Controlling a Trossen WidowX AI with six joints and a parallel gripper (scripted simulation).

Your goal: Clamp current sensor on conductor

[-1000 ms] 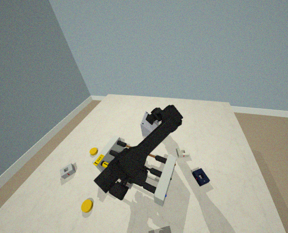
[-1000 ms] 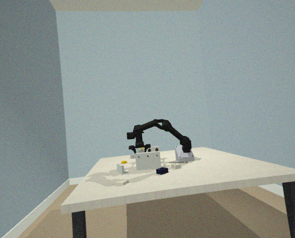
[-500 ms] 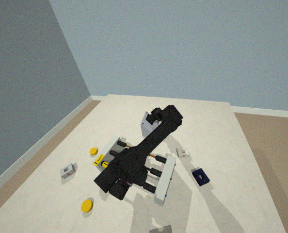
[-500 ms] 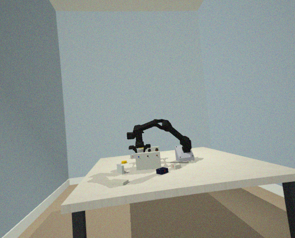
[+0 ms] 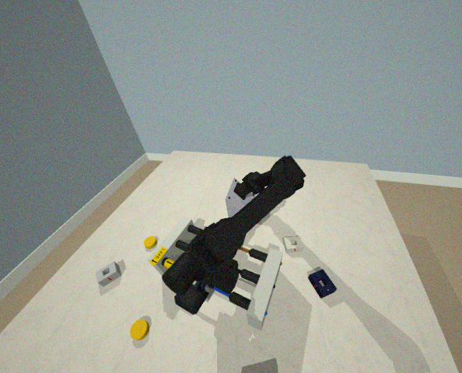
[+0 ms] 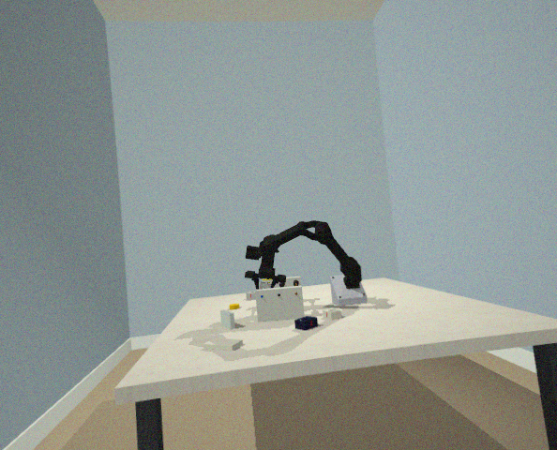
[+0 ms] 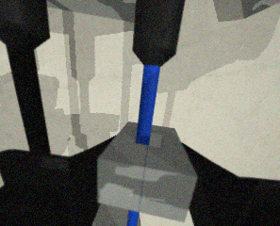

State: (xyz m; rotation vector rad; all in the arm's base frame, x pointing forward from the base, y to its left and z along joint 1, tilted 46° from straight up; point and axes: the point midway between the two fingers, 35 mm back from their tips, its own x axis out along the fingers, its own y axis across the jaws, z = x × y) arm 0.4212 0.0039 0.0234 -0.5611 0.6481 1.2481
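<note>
My gripper is shut on the grey current sensor, one black finger against each side. The sensor sits around the blue conductor, which runs in at its top and out below. A thin seam runs down the sensor between its halves, which look pressed together; whether the latch is caught cannot be told. The arrow on the sensor is not visible. A yellow label and a yellow arrow sleeve mark the far end of the rack. The arm hides most of the sensor in the top view.
The rack's near end wall stands by the gripper. A black conductor runs beside the blue one. A navy device, a white device, a grey device and two yellow discs surround the rack.
</note>
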